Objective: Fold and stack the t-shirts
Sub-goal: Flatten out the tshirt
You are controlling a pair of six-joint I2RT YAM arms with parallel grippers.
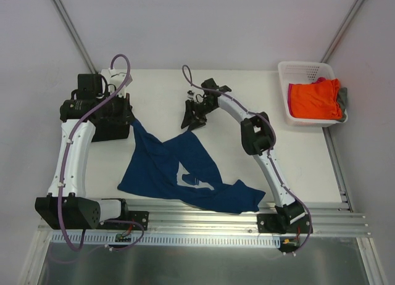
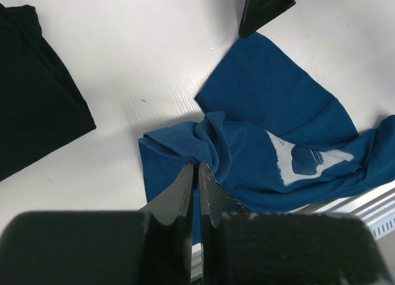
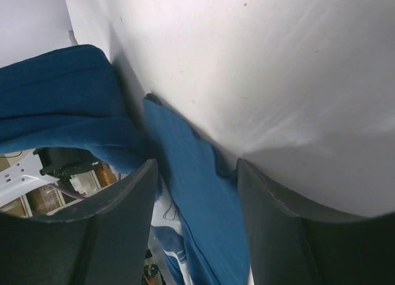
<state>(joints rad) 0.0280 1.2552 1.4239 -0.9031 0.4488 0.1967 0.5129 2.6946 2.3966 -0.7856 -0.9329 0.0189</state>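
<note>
Far left: black shirt (image 2: pixel 31 81) lies on the table (image 1: pixel 247 81), close by my left arm.

Left gripper (image 2: pixel 196 169): clenched on a bunched fold of the navy shirt (image 1: pixel 179 174), so that corner is held up off the surface. The arm reaches forward from its base with the wrist tipped down.

Navy shirt: sprawled mid-table and crumpled, print partly showing, one end reaching the near rail. I judge it light, limp and not fragile. It will sag and twist from a single pinch, so it is best taken at two edge points, hem corners or shoulders, and drawn taut.

Right gripper (image 3: pixel 197 174): released, fingers apart, low over the shirt's far edge and gripping nothing. The arm arches forward and inward.

Far right: basket (image 1: pixel 296 68), orange shirt (image 1: pixel 315 99) on top.
</note>
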